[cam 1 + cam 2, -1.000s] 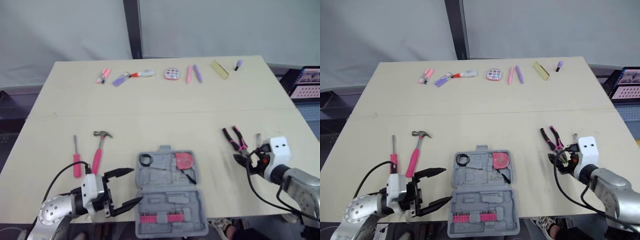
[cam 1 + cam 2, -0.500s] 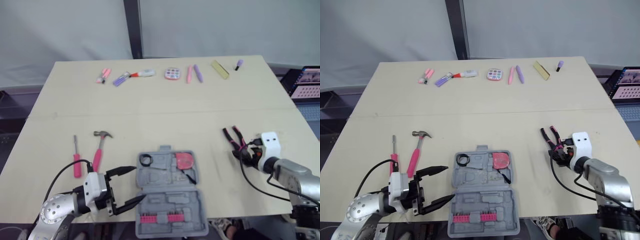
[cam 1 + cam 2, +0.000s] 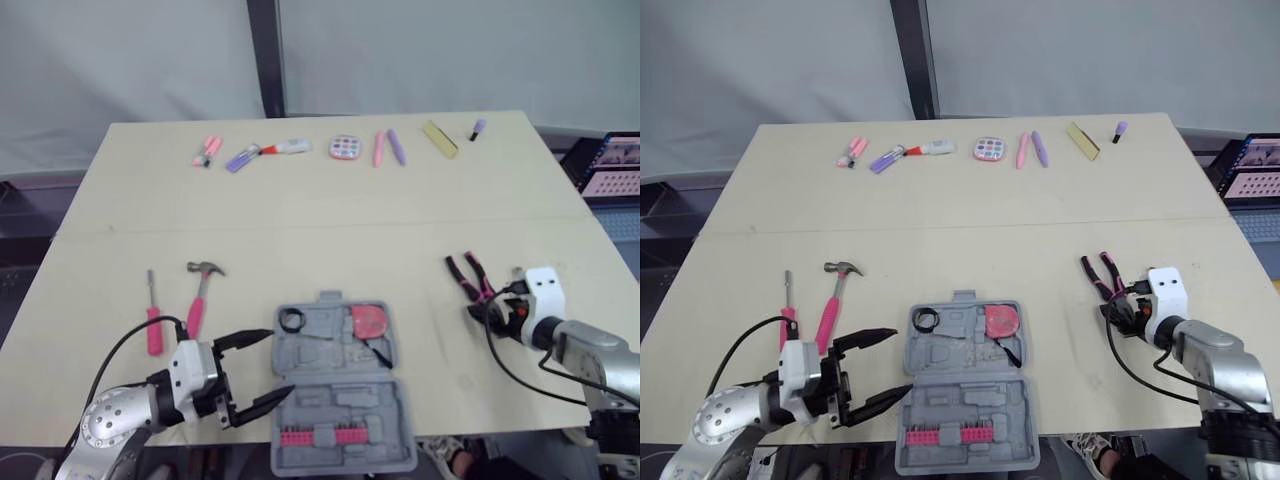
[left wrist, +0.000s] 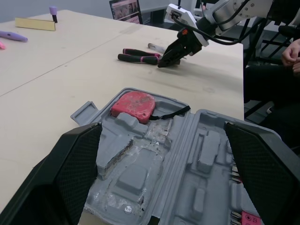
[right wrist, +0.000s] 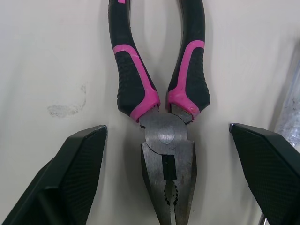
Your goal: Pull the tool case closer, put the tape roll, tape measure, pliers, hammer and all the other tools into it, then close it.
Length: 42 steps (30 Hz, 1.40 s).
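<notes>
The grey tool case (image 3: 340, 400) lies open at the table's near edge. A black tape roll (image 3: 291, 320) and a red tape measure (image 3: 368, 322) sit in its far half. My left gripper (image 3: 278, 362) is open, its fingertips at the case's left edge. Further left lie the pink-handled hammer (image 3: 200, 295) and a pink screwdriver (image 3: 153, 320). On the right, the pink-and-black pliers (image 5: 161, 117) lie flat. My right gripper (image 3: 485, 310) is open, its fingers (image 5: 65, 178) either side of the pliers' head without touching it.
A silvery tool (image 5: 288, 108) lies just beside the pliers. Pens, markers, a round palette (image 3: 344, 147) and a yellow strip (image 3: 438, 138) line the far edge. A laptop (image 3: 610, 160) sits off the table's right side. A person's hand (image 4: 290, 51) shows off the near edge.
My right gripper has come down over the pliers' head. My left gripper has edged right, up to the case's left side.
</notes>
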Each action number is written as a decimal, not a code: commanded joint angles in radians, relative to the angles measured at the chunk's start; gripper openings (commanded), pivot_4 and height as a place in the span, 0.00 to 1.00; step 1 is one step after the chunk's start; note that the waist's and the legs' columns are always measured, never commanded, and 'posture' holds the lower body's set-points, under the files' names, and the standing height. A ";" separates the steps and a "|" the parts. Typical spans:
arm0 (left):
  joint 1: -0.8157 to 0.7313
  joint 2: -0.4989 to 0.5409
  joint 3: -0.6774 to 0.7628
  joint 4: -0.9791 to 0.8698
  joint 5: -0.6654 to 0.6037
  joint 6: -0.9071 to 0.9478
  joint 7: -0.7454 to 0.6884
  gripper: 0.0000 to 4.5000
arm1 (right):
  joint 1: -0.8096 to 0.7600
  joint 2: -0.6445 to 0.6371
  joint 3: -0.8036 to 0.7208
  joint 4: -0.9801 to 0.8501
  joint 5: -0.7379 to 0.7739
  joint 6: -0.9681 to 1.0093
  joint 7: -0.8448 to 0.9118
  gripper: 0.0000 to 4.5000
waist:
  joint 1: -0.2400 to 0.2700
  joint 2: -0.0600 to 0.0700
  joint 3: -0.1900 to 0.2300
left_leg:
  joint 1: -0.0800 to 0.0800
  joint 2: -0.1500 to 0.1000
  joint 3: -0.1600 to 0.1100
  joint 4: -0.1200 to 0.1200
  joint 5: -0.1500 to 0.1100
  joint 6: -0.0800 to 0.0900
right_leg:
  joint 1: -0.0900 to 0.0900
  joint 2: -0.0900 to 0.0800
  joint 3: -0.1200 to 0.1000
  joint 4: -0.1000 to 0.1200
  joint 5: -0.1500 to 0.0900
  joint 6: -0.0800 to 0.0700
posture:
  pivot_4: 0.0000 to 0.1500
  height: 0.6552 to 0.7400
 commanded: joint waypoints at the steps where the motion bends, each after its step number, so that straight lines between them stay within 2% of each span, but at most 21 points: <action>1: -0.004 0.012 0.005 -0.048 -0.003 0.006 0.006 1.00 | 0.009 -0.012 -0.004 -0.007 -0.005 -0.008 0.021 0.70 | 0.000 0.000 0.000 | 0.000 0.000 0.000 0.000 0.000 0.000 | 0.000 0.000 0.000 0.000 0.000 0.000 | 1.00 1.00; 5: -0.011 0.013 0.003 -0.058 -0.002 0.022 0.010 1.00 | 0.005 -0.009 0.002 -0.005 -0.007 -0.012 0.020 0.26 | -0.001 0.000 0.000 | 0.000 0.000 0.000 0.000 0.000 0.000 | 0.000 0.000 0.000 0.000 0.000 0.000 | 1.00 1.00; 6: -0.013 0.012 0.003 -0.060 -0.002 0.025 0.012 1.00 | 0.005 -0.008 0.002 -0.004 -0.007 -0.013 0.021 0.21 | -0.001 0.000 0.000 | 0.000 0.001 0.000 0.000 0.000 0.000 | 0.000 0.000 0.000 0.000 0.000 0.000 | 1.00 1.00; 14: -0.029 0.007 -0.002 -0.075 -0.008 0.055 0.027 1.00 | 0.016 -0.010 -0.005 -0.055 -0.003 -0.009 0.013 0.21 | 0.000 0.000 0.000 | 0.000 0.000 0.000 0.000 0.000 0.000 | 0.000 0.000 0.000 0.000 0.000 0.000 | 1.00 1.00; 20: -0.052 0.032 0.018 -0.058 -0.015 0.077 0.013 1.00 | 0.025 -0.051 -0.020 -0.239 0.024 0.070 0.022 0.21 | 0.000 0.004 0.002 | -0.001 0.000 0.000 0.000 0.000 0.000 | 0.000 0.000 0.000 0.000 0.000 0.000 | 1.00 1.00; 39: -0.053 0.036 0.018 -0.058 -0.018 0.080 0.014 1.00 | 0.026 -0.050 -0.024 -0.257 0.024 0.093 0.017 0.21 | 0.001 0.004 0.002 | -0.001 0.000 0.000 0.000 0.000 0.000 | 0.000 0.000 0.000 -0.001 0.000 0.000 | 1.00 1.00; 40: -0.049 0.055 0.067 -0.037 -0.035 0.087 0.007 1.00 | -0.079 -0.161 0.108 -0.442 0.089 0.190 0.138 0.21 | 0.001 0.004 0.003 | -0.001 0.000 0.000 0.000 0.000 0.000 | 0.000 0.000 0.000 -0.001 0.000 0.000 | 1.00 1.00; 42: -0.040 0.079 0.132 -0.011 -0.057 0.094 -0.003 1.00 | -0.220 -0.305 0.282 -0.674 0.170 0.317 0.292 0.21 | -0.017 0.016 0.012 | -0.002 -0.001 0.004 0.001 0.000 0.001 | -0.003 -0.001 0.003 0.001 0.001 0.002 | 1.00 1.00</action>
